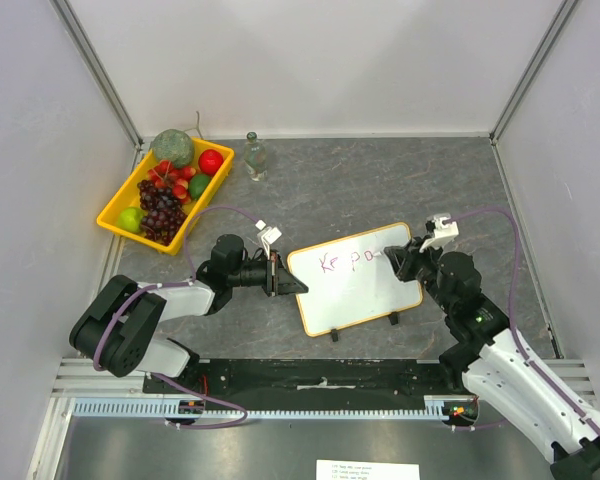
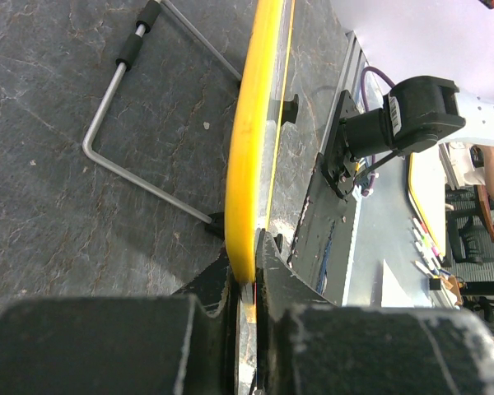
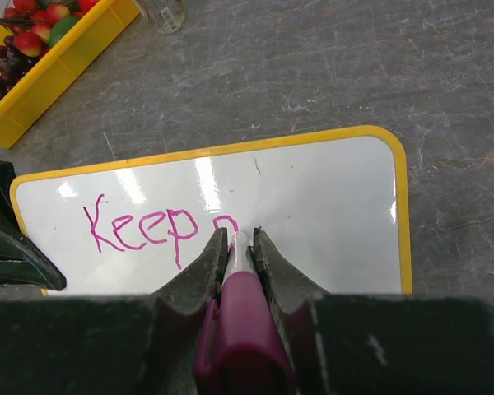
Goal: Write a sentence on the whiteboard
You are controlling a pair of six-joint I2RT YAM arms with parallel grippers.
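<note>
The whiteboard (image 1: 358, 282), white with a yellow-orange frame, lies at the table's middle and reads "Keep" plus part of a further letter in magenta (image 3: 160, 226). My left gripper (image 1: 278, 275) is shut on the whiteboard's left edge; in the left wrist view the yellow frame (image 2: 249, 140) runs up from between my fingers (image 2: 245, 263). My right gripper (image 1: 404, 262) is shut on a magenta marker (image 3: 245, 325), its tip on the board just right of the last stroke (image 3: 240, 240).
A yellow tray (image 1: 120, 215) of fruit stands at the back left, with a small glass bottle (image 1: 255, 157) to its right. A bent metal wire stand (image 2: 140, 115) shows beside the board in the left wrist view. Two black clip feet (image 1: 392, 319) sit on the board's near edge.
</note>
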